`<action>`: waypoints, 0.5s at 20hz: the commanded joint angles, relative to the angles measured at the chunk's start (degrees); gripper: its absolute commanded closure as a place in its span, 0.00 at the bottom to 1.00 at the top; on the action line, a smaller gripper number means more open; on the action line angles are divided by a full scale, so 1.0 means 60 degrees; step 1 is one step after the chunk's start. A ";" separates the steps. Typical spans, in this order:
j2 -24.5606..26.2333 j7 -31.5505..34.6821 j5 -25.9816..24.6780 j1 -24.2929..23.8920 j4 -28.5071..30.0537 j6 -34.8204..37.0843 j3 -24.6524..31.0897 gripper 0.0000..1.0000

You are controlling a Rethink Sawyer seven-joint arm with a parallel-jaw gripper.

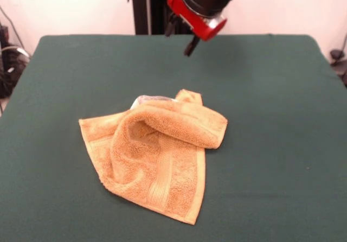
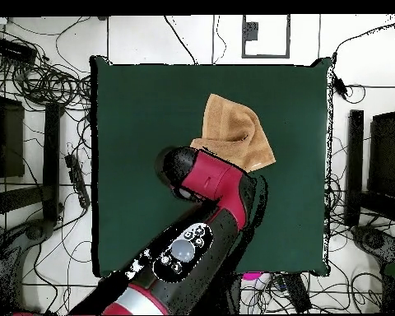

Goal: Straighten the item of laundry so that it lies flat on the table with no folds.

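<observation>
The small orange-tan terry towel (image 1: pixel 157 150) (image 2: pixel 235 132) lay crumpled near the middle of the large dark green felt-covered table (image 1: pixel 271 144) (image 2: pixel 135 107). Its upper part was folded over into a thick roll. A woven border band ran down the lower flap. One corner pointed toward the camera. The red-and-black arm's gripper (image 1: pixel 191 46) hung above the table's far side, clear of the towel, holding nothing. Its fingers were apart.
</observation>
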 commanded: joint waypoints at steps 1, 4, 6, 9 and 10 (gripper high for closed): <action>-0.0517 0.1939 0.0489 -0.0091 0.0088 -0.1943 0.1443 0.00; -0.0850 0.1364 0.0097 -0.0119 -0.0628 -0.1422 0.1329 0.00; -0.0842 0.1119 -0.0067 -0.0202 -0.1253 -0.1004 0.1319 0.00; -0.0664 0.0719 -0.0262 -0.0501 -0.2209 -0.0423 0.1416 0.00; -0.0619 0.0598 -0.0296 -0.0603 -0.2472 -0.0221 0.1490 0.00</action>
